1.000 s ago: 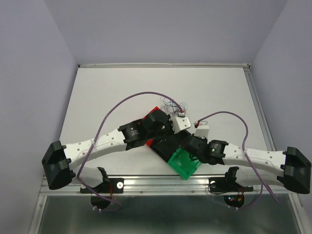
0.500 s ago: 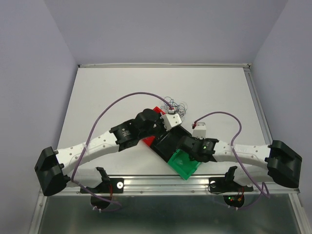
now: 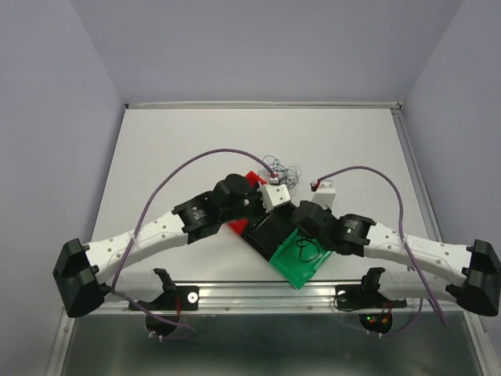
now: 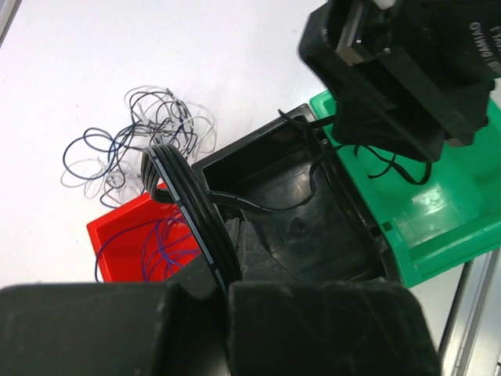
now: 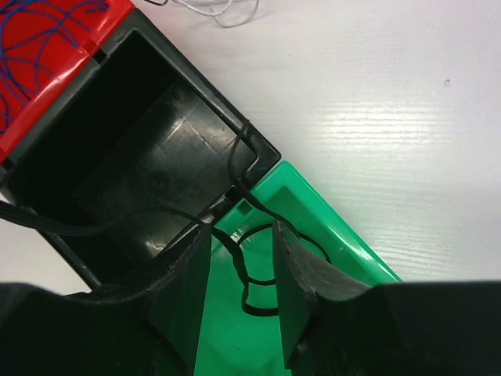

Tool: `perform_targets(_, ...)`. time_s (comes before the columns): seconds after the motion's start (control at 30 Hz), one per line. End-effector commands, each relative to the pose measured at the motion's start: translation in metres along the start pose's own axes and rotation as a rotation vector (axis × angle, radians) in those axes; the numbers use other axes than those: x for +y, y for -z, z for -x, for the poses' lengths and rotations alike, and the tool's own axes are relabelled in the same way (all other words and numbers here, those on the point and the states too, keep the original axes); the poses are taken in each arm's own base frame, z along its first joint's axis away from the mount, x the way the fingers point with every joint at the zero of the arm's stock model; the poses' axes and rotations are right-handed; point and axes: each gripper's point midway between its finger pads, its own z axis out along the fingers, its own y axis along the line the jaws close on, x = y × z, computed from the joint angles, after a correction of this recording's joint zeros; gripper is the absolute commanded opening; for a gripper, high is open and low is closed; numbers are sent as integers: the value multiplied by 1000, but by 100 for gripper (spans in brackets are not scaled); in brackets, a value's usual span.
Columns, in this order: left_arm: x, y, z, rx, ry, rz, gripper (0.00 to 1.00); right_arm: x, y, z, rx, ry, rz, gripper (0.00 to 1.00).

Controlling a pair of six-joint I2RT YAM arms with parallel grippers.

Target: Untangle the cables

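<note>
currently on the white table (image 3: 188,141) i count three open plastic bins in a diagonal row: red bin (image 4: 117,223), black bin (image 5: 133,157), green bin (image 4: 446,227). tangle of thin black, white and blue wires (image 4: 141,137): on the table just beside the red bin. blue wire loops (image 4: 160,243): inside the red bin. thin black cable (image 4: 262,208): draped across the black bin into the green one. left pincer (image 4: 227,286): closed on a looped band of dark strands (image 4: 188,204). right pincer (image 5: 241,235): fingers partly apart over the green bin, the black cable lying loose between them.
</note>
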Motion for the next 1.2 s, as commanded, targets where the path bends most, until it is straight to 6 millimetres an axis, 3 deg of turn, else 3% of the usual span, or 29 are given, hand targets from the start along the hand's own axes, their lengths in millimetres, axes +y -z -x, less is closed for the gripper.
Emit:
perform_targets(0.0,-14,11,23,-111,-31,-85,0,5,19,25,-42,-6,38,55)
perform_targets(0.1,-23,12,23,-119,-49,-128,0,1,34,38,-86,-30,89,72)
perform_targets(0.13,-28,12,23,-118,-53,-145,0,-1,38,41,-99,-29,101,73)
perform_targets(0.23,-44,11,25,-120,-67,-209,0,-7,53,58,-162,-61,135,73)
perform_targets(0.37,-84,11,26,-110,-95,-330,0,-19,65,75,-222,-98,113,72)
perform_targets(0.47,-110,7,18,-82,-118,-423,0,-38,68,86,-279,-118,22,70)
perform_targets(0.6,-138,-7,-1,-17,-139,-524,0,-43,78,95,-307,-137,31,69)
perform_targets(0.9,-163,-68,-40,176,-107,-580,0,-66,93,102,-352,-179,10,68)
perform_targets(1.1,-170,-87,-54,239,-59,-591,0,-72,95,103,-366,-193,3,68)
perform_targets(1.17,-172,-91,-50,238,-49,-591,0,-74,97,104,-375,-202,4,68)
